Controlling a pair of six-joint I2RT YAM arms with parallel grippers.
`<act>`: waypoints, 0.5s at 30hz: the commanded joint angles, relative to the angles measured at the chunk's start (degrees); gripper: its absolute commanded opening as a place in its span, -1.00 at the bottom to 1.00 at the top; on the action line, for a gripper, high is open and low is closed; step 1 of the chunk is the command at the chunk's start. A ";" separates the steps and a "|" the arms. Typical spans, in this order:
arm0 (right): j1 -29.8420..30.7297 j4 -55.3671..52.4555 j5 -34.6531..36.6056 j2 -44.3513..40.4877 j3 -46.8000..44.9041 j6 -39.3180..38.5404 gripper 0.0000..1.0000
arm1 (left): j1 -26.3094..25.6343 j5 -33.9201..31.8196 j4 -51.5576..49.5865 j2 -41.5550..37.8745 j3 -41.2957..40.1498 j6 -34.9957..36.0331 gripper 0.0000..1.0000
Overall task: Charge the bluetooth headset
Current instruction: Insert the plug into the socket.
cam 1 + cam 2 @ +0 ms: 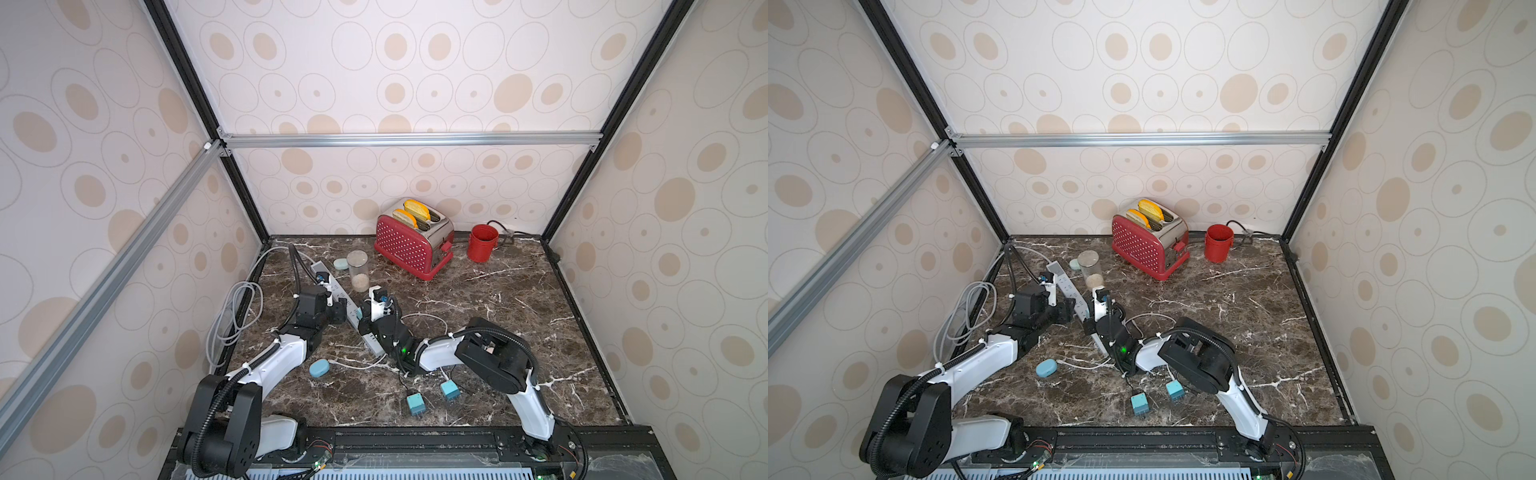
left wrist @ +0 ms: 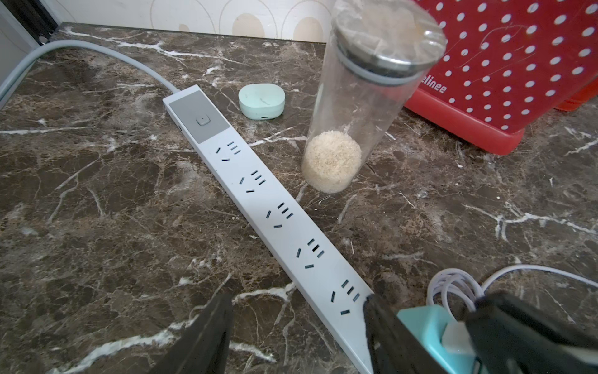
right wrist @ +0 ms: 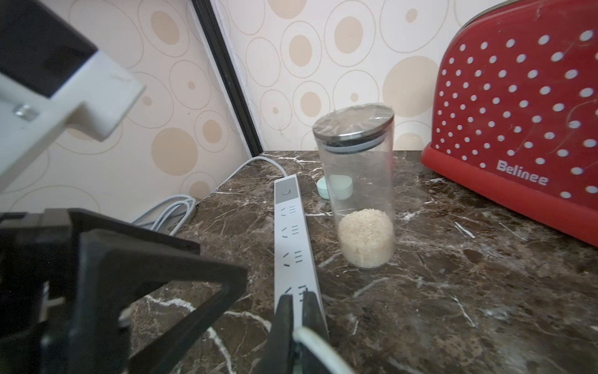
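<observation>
The right gripper (image 3: 298, 296) has its fingers (image 3: 282, 323) pressed together on a white cable (image 3: 312, 340), which pokes out from between them. The tips sit at the near sockets of the white power strip (image 3: 293, 233). At that end of the strip stands a teal charging adapter (image 2: 427, 327) with a white plug in it (whether its prongs are in a socket is hidden).

The left gripper (image 2: 296, 296) is spread wide and holds nothing. The strip runs into the gap, and one finger stands just beside the adapter; I cannot tell if they touch.

Two earbud cases lie on the marble table (image 1: 498, 332). The mint-green earbud case (image 2: 261, 100) is beside the strip's switch end, next to a glass jar of pale grains (image 2: 352, 129). The blue earbud case (image 1: 319, 368) lies nearer the front by the left forearm, with white cable reaching close to it.

Two spare teal adapters (image 1: 414, 404) lie at the front. A red dotted toaster (image 1: 411, 243) and a red cup (image 1: 482, 243) stand by the back wall.
</observation>
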 commanded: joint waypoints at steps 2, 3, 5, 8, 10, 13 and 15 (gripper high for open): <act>-0.62 -5.13 -0.58 3.21 -0.42 0.20 -1.00 | -0.01 -0.35 -0.78 -0.08 2.39 -1.05 0.32; -0.75 -5.05 -0.68 3.49 -0.20 0.54 -1.00 | -0.01 -0.48 -0.80 -0.20 2.30 -1.05 0.32; -1.10 -4.46 -1.09 4.02 0.25 0.92 -1.00 | -0.01 -0.62 -0.71 -0.30 2.36 -1.07 0.32; -1.34 -3.93 -1.03 3.98 1.05 0.08 -1.00 | -0.01 -0.45 -0.80 -0.14 2.43 -0.93 0.32; -1.32 -3.64 -1.19 3.24 1.03 -0.22 -1.00 | 0.00 -0.35 -0.80 -0.04 2.48 -0.98 0.32; -1.31 -3.10 -1.60 1.11 -0.24 0.17 -1.00 | -0.01 -0.44 -0.97 -0.13 2.63 -0.77 0.32; -1.32 -2.61 -1.97 -0.63 -1.11 0.43 -1.00 | -0.01 -0.49 -1.05 -0.13 2.71 -0.75 0.32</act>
